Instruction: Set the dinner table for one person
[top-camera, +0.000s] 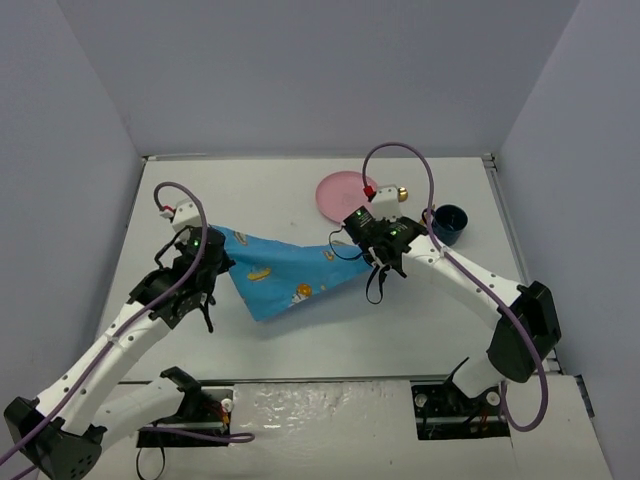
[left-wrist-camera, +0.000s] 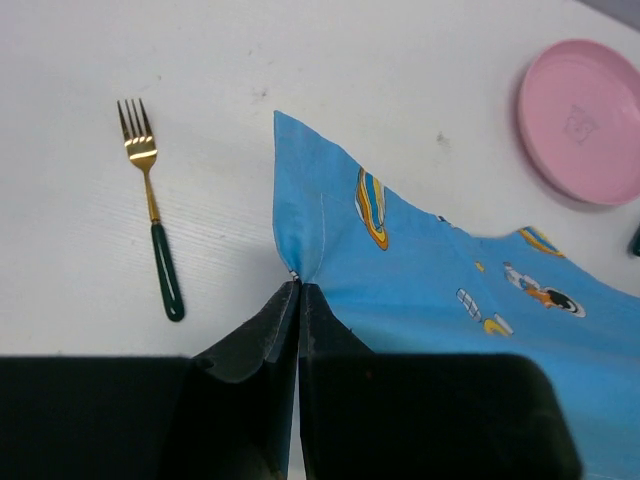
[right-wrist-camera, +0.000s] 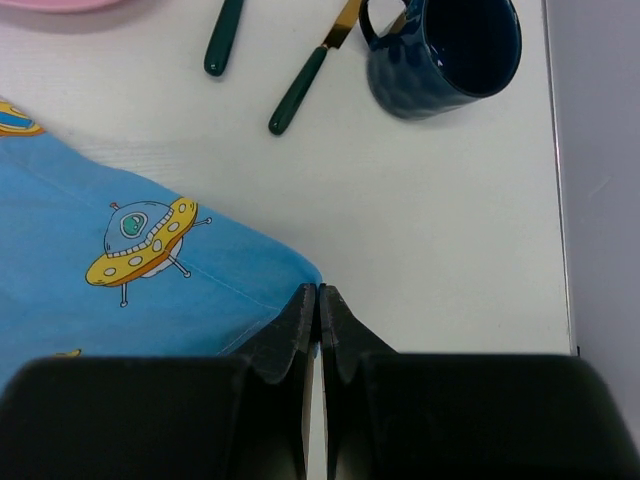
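White dinner table (top-camera: 320, 345) holds a soft, floppy mat (top-camera: 280, 270); left claw (left-wrist-camera: 298, 292) pinches its 9 o'clock edge, right claw (right-wrist-camera: 318, 297) its 3 o'clock corner.

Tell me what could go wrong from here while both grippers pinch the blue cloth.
1. The left gripper and right gripper each pinch only the very edge of the blue cloth; pulling it taut could slip it free.
2. The green-handled cutlery and blue mug lie near the right corner; a drag that way may sweep them.
3. The fork lies beside the left corner and could likewise be shoved.
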